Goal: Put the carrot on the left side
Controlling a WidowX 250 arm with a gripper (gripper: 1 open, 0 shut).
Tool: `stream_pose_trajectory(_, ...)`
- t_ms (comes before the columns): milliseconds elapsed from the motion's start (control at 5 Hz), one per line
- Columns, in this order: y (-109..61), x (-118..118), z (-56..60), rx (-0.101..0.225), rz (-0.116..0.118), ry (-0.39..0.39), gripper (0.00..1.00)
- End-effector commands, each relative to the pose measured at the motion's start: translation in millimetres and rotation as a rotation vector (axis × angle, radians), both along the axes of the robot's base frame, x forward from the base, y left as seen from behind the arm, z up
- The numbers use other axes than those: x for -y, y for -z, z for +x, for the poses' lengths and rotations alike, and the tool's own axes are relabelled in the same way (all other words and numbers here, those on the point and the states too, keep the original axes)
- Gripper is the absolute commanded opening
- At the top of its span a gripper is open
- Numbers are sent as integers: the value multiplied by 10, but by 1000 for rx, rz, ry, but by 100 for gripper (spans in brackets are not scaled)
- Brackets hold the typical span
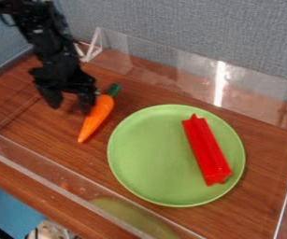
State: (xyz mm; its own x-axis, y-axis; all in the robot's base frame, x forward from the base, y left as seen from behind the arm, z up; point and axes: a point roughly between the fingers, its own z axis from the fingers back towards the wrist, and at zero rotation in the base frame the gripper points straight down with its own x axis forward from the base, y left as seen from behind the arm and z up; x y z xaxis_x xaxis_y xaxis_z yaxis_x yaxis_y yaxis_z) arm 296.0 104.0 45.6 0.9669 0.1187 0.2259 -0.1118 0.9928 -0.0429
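The claw is low over the wooden surface, toward its left edge, with its fingers apart. It points downward, and the black arm rises from it toward the upper left of the view. The claw and arm are slightly blurred, so whether a fingertip touches the wood or the carrot I cannot tell.

Just beside the claw, on its right-hand side in the view, the carrot lies on the surface, in the left part, between the claw and the green plate. Its dark green stem end points toward the far edge and its orange tip toward the near edge, with a slight slant. The carrot is off the plate, near its rim but apart from it.

Farther out is the round green plate, set flat between the near and far edges of the surface. On its right half lies the long red ridged bar, slanting from the far side of the plate toward the near right of it, wholly within the rim.

Beyond these, a white open frame stands near the far left corner of the surface. Clear panels run along the near edge and the far edge, with a grey textured wall behind.
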Motion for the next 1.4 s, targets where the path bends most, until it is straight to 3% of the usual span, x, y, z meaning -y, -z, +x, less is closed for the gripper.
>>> stream_pose_trajectory(0, 49, 229, 55, 18, -1, 4, 100)
stream_pose_trajectory(200, -30, 217, 0, 16, -4, 88, 0)
stream_pose_trajectory(400, -44, 282, 93, 14, -4, 100, 0)
stream_pose_trajectory(600, -192, 339, 167, 18, 0, 113, 0)
stream_pose_trajectory(1000, -394, 161, 40, 37, 2, 90, 0)
stream_pose_trajectory(1200, -572, 2, -35, 60, 16, 62, 0)
